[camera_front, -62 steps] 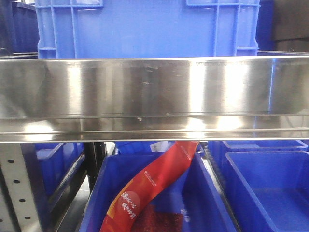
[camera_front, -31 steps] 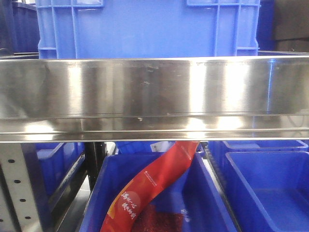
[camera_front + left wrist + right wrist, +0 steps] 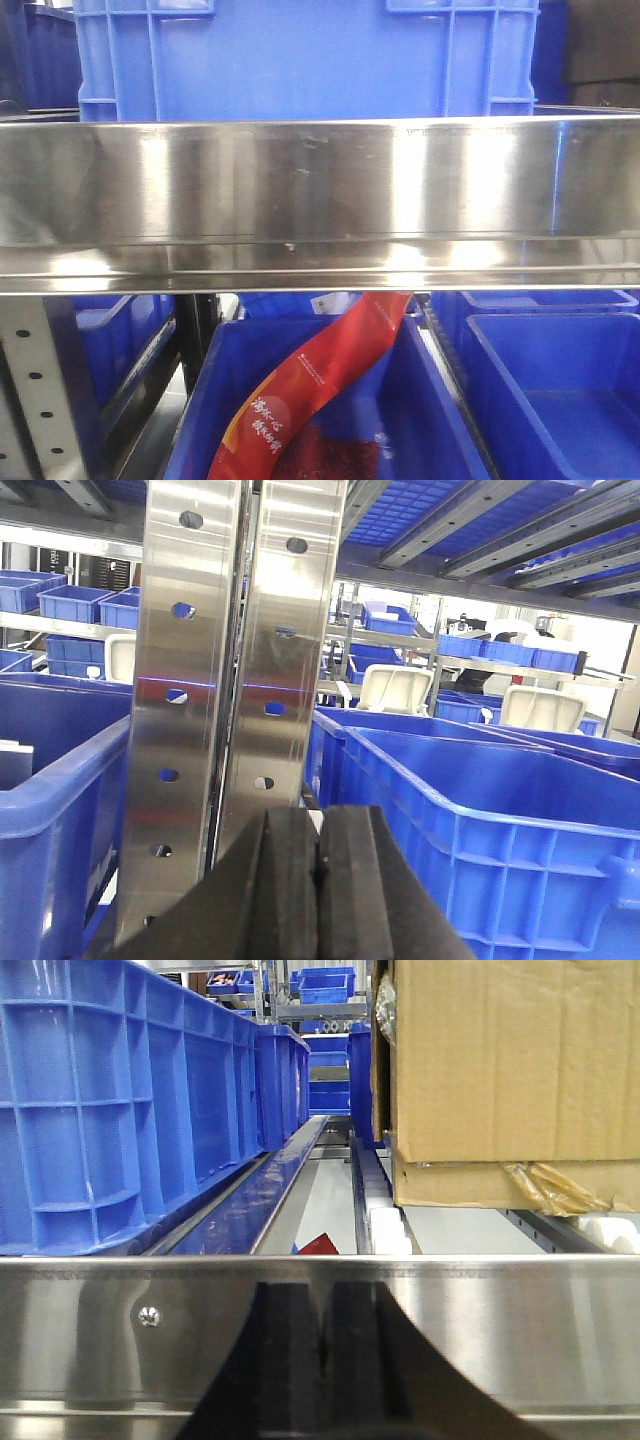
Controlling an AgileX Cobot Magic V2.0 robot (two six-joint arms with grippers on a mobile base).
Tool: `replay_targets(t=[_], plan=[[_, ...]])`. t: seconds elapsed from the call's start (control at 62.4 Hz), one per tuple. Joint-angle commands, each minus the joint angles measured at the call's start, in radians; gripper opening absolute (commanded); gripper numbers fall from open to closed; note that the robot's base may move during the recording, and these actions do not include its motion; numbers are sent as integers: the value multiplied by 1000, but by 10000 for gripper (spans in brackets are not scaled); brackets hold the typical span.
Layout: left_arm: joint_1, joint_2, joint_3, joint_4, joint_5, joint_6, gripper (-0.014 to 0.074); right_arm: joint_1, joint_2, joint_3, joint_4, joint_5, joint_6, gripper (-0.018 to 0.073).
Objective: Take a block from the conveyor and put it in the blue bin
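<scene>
Steel rail (image 3: pixel 320 200) fills your front view, two blue bins (image 3: pixel 330 400) below; no block or conveyor belt visible. Your left gripper (image 3: pixel 318 865) and right gripper (image 3: pixel 320 1345) sit level, jaws pressed together, empty.

The front-facing view sits low and level, close against a steel rail (image 3: pixel 320 200) with blue crates (image 3: pixel 300 60) above and below, while each wrist view looks forward over its own closed end effector, left (image 3: pixel 318 880) at a perforated steel upright (image 3: pixel 230 680), right (image 3: pixel 320 1360) across that same kind of rail (image 3: pixel 500 1330).
</scene>
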Motion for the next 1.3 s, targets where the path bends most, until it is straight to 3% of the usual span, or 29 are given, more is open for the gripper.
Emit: replay_targets(t=[0.0, 0.913, 1.026, 1.154, 1.282], plan=[[1, -4, 1, -2, -20, -6, -111, 2, -4, 0, 1, -20, 4, -162], [7, -19, 3, 16, -16, -6, -111, 2, -4, 0, 1, -20, 4, -162], [7, -64, 66, 30, -26, 0, -111, 2, -4, 0, 1, -20, 4, -162], [8, -145, 202, 70, -68, 106, -111, 2, -4, 0, 1, -20, 4, -162], [8, -227, 343, 78, -66, 106, -111, 2, -4, 0, 1, -20, 4, -162]])
